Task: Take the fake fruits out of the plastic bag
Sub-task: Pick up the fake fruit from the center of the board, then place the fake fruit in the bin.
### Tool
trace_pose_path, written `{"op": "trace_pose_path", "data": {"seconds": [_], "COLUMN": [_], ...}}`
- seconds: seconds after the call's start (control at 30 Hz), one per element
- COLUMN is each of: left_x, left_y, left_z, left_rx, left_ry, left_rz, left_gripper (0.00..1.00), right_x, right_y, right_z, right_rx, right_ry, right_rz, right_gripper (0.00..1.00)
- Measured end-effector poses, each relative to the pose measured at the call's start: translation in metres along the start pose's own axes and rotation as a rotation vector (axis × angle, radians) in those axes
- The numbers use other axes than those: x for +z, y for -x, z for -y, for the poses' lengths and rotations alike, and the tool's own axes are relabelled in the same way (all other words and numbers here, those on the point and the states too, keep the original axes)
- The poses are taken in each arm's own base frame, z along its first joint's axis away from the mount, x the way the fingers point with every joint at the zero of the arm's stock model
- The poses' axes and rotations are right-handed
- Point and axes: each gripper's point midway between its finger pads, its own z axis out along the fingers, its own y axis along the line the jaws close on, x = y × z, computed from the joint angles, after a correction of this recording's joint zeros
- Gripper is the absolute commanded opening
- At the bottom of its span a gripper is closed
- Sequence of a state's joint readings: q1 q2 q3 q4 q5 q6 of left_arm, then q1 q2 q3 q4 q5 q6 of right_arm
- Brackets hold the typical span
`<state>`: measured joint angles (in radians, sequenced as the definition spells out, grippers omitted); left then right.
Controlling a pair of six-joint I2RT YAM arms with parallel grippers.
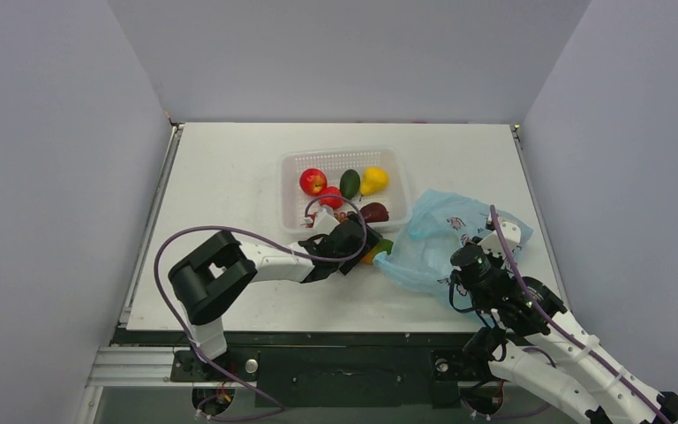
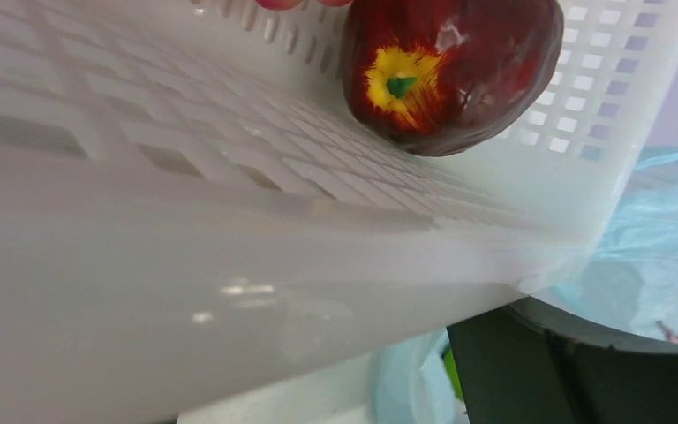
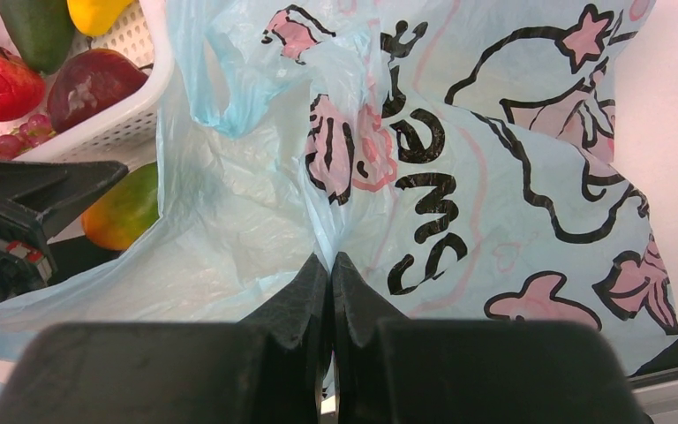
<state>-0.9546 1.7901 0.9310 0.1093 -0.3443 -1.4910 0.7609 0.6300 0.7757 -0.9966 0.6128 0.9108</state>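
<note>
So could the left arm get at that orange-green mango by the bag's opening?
Probably yes. The mango shows at the mouth of the plastic bag, right by the left gripper, with nothing between them. The right gripper pinches the bag.

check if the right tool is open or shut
Shut: the right tool is closed with no gap, pinching a fold of the thin light blue printed plastic bag.

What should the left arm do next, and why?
Probably lift the mango over the basket rim. It lies at the edge of the bag, right by the left gripper, while the right gripper pinches the bag.
</note>
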Motion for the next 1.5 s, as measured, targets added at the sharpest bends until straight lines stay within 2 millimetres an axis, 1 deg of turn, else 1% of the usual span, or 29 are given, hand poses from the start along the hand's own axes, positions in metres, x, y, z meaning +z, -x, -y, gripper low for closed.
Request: {"op": "trace_pose_path", "data": {"seconds": [0.03, 0.07, 0.1, 0.13, 0.17, 0.2, 0.23, 0.27, 0.33, 0.5, 0.57, 0.67, 0.77, 0.83, 0.9, 1.0, 1.1, 1.13, 1.2, 1.27, 1.37, 1.43, 1.47, 1.5], "left_x": [0.003, 0.006, 0.009, 0.011, 0.012, 0.013, 0.013, 0.012, 0.010, -0.007, -0.013, -0.019, -0.029, -0.040, -0.056, -0.085, -0.112, -0.120, -0.126, -0.125, -0.113, -0.103, -0.098, -0.094], "left_y": [-0.001, -0.002, -0.003, -0.004, -0.005, -0.004, -0.004, -0.005, -0.006, -0.002, 0.001, 0.003, 0.006, 0.008, 0.013, 0.028, 0.055, 0.064, 0.082, 0.103, 0.136, 0.160, 0.173, 0.185], "left_z": [0.004, 0.007, 0.010, 0.013, 0.013, 0.014, 0.015, 0.015, 0.014, -0.001, -0.006, -0.007, 0.000, 0.010, 0.023, 0.041, 0.056, 0.060, 0.062, 0.061, 0.053, 0.045, 0.041, 0.037], "left_rx": [-0.027, -0.048, -0.069, -0.081, -0.082, -0.082, -0.083, -0.079, -0.072, -0.059, -0.046, -0.011, 0.057, 0.101, 0.154, 0.242, 0.315, 0.337, 0.373, 0.404, 0.432, 0.443, 0.447, 0.452], "left_ry": [-0.014, -0.027, -0.042, -0.056, -0.062, -0.071, -0.078, -0.085, -0.098, -0.093, -0.091, -0.097, -0.125, -0.159, -0.203, -0.269, -0.317, -0.328, -0.327, -0.302, -0.232, -0.177, -0.143, -0.114], "left_rz": [0.000, 0.000, -0.002, -0.005, -0.002, 0.002, 0.003, 0.003, 0.001, 0.010, 0.015, 0.016, 0.019, 0.023, 0.035, 0.090, 0.187, 0.221, 0.278, 0.330, 0.373, 0.397, 0.411, 0.419], "left_gripper": [0.88, 0.81, 0.77, 0.69, 0.64, 0.57, 0.54, 0.48, 0.44, 0.31, 0.28, 0.26, 0.24, 0.22, 0.21, 0.21, 0.21, 0.22, 0.22, 0.22, 0.22, 0.30, 0.38, 0.43], "right_x": [0.000, 0.000, 0.000, 0.000, 0.000, 0.000, 0.000, 0.000, 0.000, 0.000, 0.000, 0.000, 0.000, 0.000, 0.000, 0.000, 0.000, 0.000, 0.000, 0.000, 0.001, 0.000, 0.000, 0.000], "right_y": [0.000, 0.000, 0.000, 0.000, 0.000, 0.000, 0.000, 0.000, 0.000, 0.000, 0.000, 0.000, 0.000, 0.000, 0.000, 0.000, 0.000, 0.000, 0.000, -0.001, -0.001, -0.001, -0.001, -0.001], "right_z": [0.000, 0.000, 0.000, 0.000, 0.000, 0.000, 0.000, 0.000, 0.000, 0.000, 0.000, 0.000, 0.000, 0.000, 0.000, 0.000, 0.000, 0.000, 0.000, 0.000, 0.000, 0.000, 0.000, -0.001], "right_rx": [-0.002, -0.003, -0.008, -0.008, -0.011, -0.011, -0.011, -0.012, -0.013, -0.014, -0.014, -0.014, -0.014, -0.014, -0.013, -0.013, -0.014, -0.014, -0.015, -0.016, -0.019, -0.020, -0.020, -0.019], "right_ry": [0.000, 0.000, 0.000, 0.000, 0.000, 0.000, 0.000, 0.000, 0.000, 0.000, 0.000, 0.001, 0.001, 0.001, 0.001, 0.001, 0.001, 0.000, 0.000, -0.001, 0.000, 0.002, 0.003, 0.004], "right_rz": [0.000, 0.000, -0.001, -0.001, -0.001, -0.001, -0.001, -0.001, -0.001, -0.001, -0.001, -0.001, -0.001, -0.001, -0.001, -0.001, -0.001, -0.001, -0.002, -0.003, -0.004, -0.006, -0.007, -0.008], "right_gripper": [0.00, 0.00, 0.00, 0.00, 0.00, 0.00, 0.00, 0.00, 0.00, 0.00, 0.00, 0.00, 0.00, 0.00, 0.00, 0.00, 0.00, 0.00, 0.00, 0.00, 0.00, 0.00, 0.00, 0.00]}}
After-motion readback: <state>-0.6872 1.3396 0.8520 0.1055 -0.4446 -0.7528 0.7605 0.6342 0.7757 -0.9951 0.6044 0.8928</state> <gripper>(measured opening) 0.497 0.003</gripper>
